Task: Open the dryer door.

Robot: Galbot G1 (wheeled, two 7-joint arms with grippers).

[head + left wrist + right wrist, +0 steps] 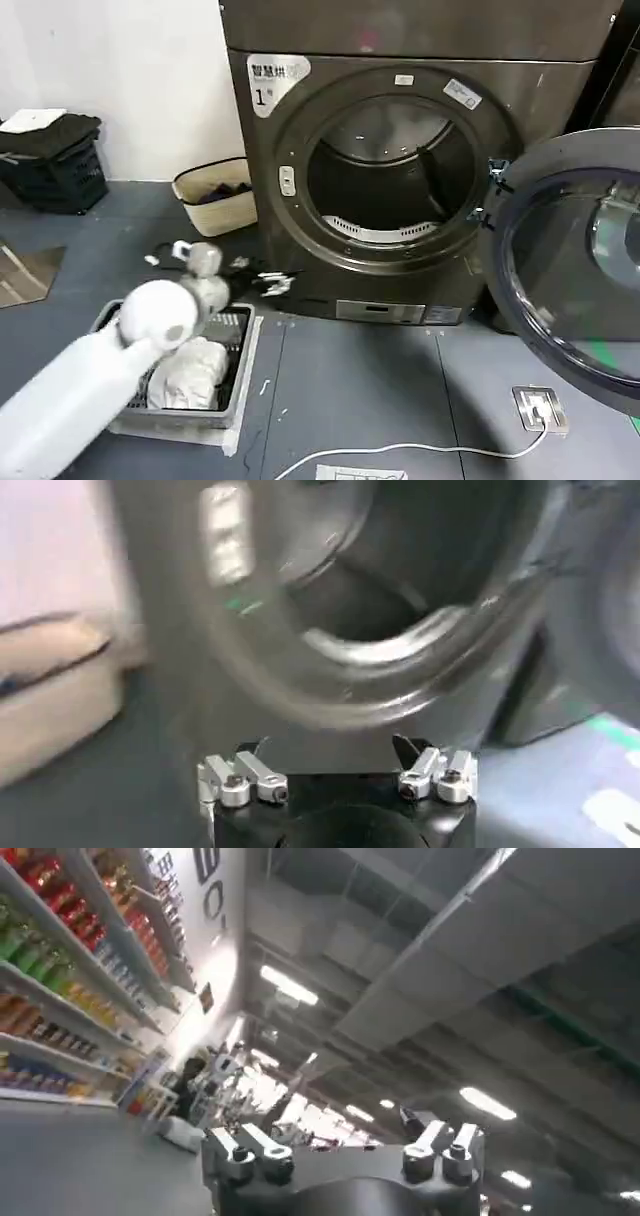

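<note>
White plastic casing of the left arm (70, 400) is filling the near left corner of the head view, reaching up over a grey tray (238, 370) of pale laundry on the floor. Ahead of it, the left gripper (205, 275) is hanging in the air before the lower left of the machine front; its fingers are spread open. In the left wrist view, the gripper mount (340, 785) is facing the round drum opening (400, 590). Nearby, a white cable (400, 450) is running across the grey floor (360, 380) to a small metal plate (540, 408). At the right, the dryer door (575, 260) is standing swung wide open, its dark inner side and rim turned toward the camera, hinged at the right of the opening. Behind, the grey-brown dryer (400, 190) labelled "1" is showing its bare drum. Farther left, a beige basket (215, 195) is sitting by the white wall. The right wrist view is looking up at ceiling lights (290, 986) and stocked shelves (70, 948), with that gripper's fingers spread open.
</note>
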